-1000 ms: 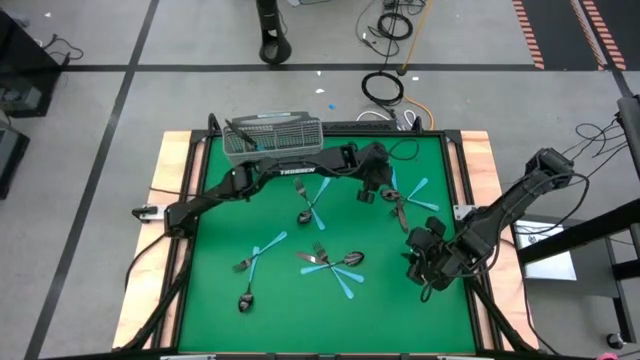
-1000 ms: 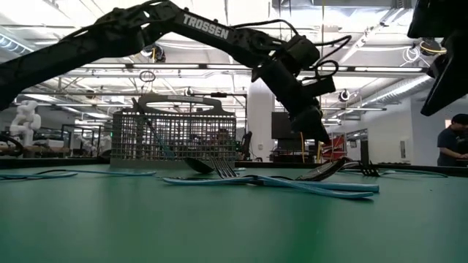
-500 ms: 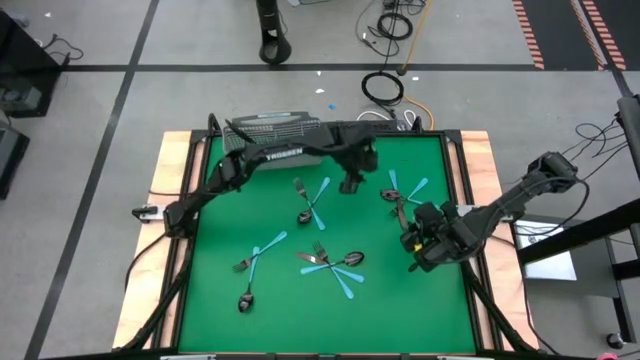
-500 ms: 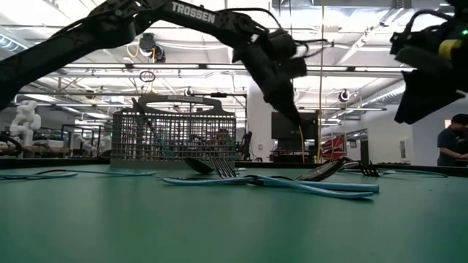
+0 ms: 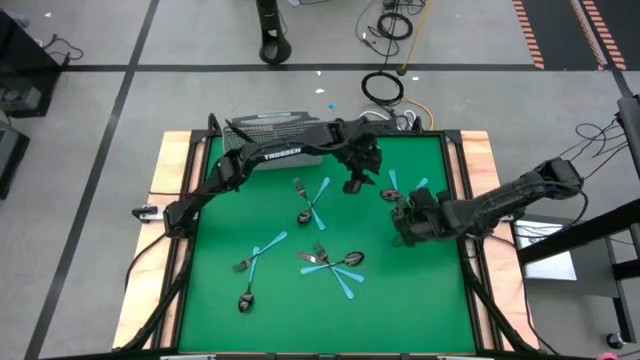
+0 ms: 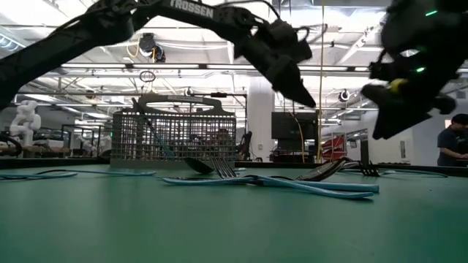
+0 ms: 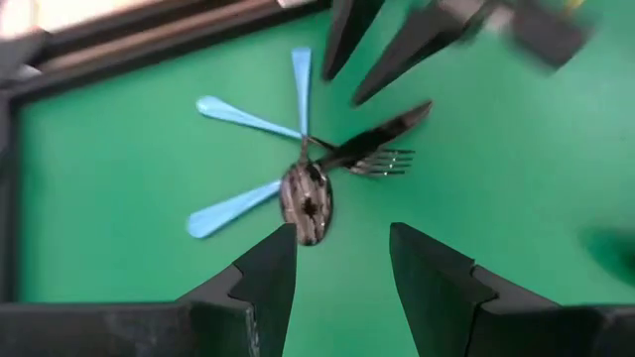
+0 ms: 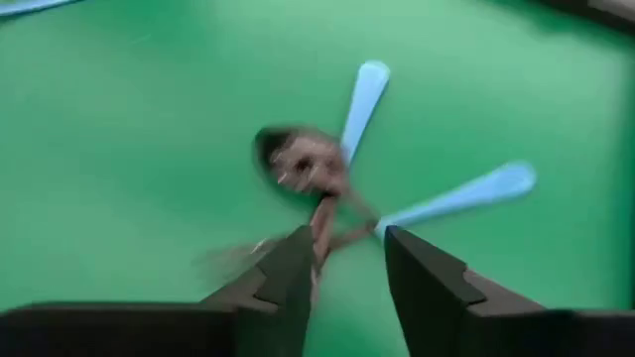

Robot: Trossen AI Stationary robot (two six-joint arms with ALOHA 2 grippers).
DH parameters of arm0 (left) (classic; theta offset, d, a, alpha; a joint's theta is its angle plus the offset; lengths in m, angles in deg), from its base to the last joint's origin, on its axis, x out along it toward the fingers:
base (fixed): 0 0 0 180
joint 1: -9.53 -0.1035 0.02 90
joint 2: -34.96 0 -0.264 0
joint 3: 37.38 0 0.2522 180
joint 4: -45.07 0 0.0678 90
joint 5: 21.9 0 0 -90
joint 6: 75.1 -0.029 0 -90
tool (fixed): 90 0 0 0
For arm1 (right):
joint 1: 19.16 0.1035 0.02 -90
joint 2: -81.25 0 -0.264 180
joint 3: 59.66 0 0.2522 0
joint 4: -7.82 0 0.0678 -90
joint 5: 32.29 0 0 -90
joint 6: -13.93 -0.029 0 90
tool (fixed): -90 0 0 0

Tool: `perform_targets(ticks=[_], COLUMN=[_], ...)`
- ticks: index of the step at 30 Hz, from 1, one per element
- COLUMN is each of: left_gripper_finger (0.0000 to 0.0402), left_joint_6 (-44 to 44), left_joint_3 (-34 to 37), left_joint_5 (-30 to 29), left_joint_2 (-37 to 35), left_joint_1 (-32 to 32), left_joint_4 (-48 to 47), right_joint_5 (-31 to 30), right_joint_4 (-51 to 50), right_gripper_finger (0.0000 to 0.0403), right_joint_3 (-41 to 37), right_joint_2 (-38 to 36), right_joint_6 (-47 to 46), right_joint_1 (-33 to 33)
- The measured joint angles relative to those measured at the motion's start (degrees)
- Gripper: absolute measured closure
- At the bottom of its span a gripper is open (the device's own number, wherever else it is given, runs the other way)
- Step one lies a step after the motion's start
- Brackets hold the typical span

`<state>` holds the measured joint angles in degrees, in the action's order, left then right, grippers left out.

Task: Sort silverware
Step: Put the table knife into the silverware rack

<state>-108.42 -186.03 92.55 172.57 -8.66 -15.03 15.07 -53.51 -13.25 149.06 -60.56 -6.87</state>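
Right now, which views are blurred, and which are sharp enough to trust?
Right wrist view: motion-smeared, the spoon and blue handles soft. Left wrist view: cutlery cluster mildly soft, the other arm's fingers streaked. Low view: right gripper blurred, the basket crisp. High view: sharp overall.

The floor (image 5: 80, 110) is grey, with dark lines running across it. Black cables (image 5: 382, 88) lie in loops on it behind the table. The room is big, with long bright lights (image 6: 183, 69) up on the ceiling. A white pillar (image 6: 259, 120) stands far back.
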Motion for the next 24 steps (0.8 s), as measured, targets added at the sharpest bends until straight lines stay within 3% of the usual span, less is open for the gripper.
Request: perform_targets(ticks=[7, 10, 16, 24], left_gripper_finger=[0.0235, 0.0235, 0.0235, 0.0235], left_joint_6=[1.48, 1.48, 1.48, 1.47], left_joint_3=[-0.13, -0.12, -0.09, -0.11], left_joint_5=[-0.55, -0.58, -0.68, -0.69], left_joint_2=[-4.37, -5.29, -6.79, -8.59], left_joint_1=[-0.04, -0.02, -0.04, 0.26], left_joint_4=[-3.03, -5.04, -8.88, -9.95], right_joint_5=[2.73, 6.53, 15.22, 22.8], right_joint_4=[11.15, 18.06, 21.93, 27.97], right_gripper_finger=[0.0393, 0.0398, 0.0402, 0.0403], right_joint_3=[0.0, 0.04, 0.04, 0.04], right_joint_2=[0.55, 1.21, 6.4, 13.0], right_joint_6=[22.35, 29.58, 35.89, 37.97], right_joint_1=[-15.52, -21.22, -30.36, -30.8])
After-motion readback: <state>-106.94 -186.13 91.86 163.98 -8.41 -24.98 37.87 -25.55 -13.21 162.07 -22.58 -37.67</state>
